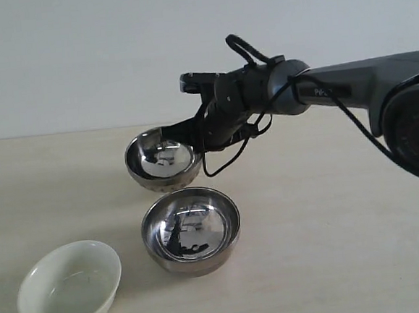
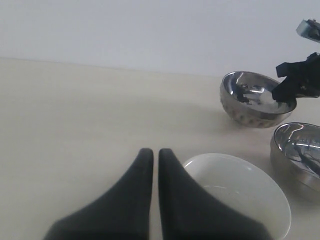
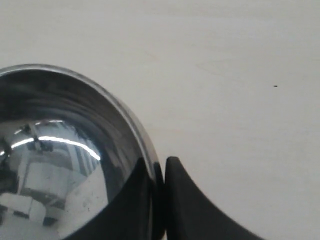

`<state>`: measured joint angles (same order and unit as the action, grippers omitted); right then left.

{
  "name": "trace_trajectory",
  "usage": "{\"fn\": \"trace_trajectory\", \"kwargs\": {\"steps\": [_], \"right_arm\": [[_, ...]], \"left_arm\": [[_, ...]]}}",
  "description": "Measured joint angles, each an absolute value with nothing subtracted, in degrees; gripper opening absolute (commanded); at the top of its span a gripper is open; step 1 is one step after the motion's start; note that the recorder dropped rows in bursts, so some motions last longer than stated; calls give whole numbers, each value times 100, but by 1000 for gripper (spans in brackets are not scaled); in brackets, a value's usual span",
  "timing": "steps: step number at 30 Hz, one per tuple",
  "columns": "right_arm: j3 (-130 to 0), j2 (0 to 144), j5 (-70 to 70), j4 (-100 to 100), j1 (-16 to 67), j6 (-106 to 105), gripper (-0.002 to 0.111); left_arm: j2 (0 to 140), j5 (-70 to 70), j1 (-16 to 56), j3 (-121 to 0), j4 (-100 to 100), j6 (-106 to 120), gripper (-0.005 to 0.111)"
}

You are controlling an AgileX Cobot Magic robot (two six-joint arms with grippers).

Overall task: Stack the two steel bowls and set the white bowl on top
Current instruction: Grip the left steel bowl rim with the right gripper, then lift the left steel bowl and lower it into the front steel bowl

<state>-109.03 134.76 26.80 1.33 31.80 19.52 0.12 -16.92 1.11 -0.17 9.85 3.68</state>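
**Spotter A:** Your right gripper (image 3: 160, 167) is clamped on the rim of the far steel bowl (image 1: 162, 160), one finger inside the wall and one outside. The wrist view shows no slack around the metal. From here I can't tell whether the bowl is clear of the table (image 1: 333, 248).

**Spotter B:** What matters for your next move is where the near steel bowl (image 1: 191, 230) sits. It stands upright and open, just beside the held one, on the side toward the exterior camera and a touch to the right. I'd judge you need a short carry that way and then a straight drop into its mouth.

**Spotter A:** Your grip is on the rim edge nearest the right arm, so the bowl hangs off to one side of the jaws. Expect it to tilt as you carry it, and level it before you let go.

**Spotter B:** Your left gripper (image 2: 153, 152) is shut on nothing (only a thin slit shows between the fingers). The white bowl (image 2: 240, 190) lies just beside its tips, well apart from the right arm, so the left arm is plainly nearer for the last bowl.
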Motion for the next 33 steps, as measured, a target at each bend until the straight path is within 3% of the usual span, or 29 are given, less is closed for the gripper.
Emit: {"fn": "trace_trajectory", "kwargs": {"steps": [10,22,33], "right_arm": [[-10690,12403,3614,112,3180,1804,0],[-8650,10505,3835,590,3180,1210,0],[-7333,10209,3263,1385,3375,778,0]], "left_arm": [[12,-1692,111,-17,985,368,4],[12,-1692,111,-17,985,368,4],[12,-1692,111,-17,985,368,4]]}}
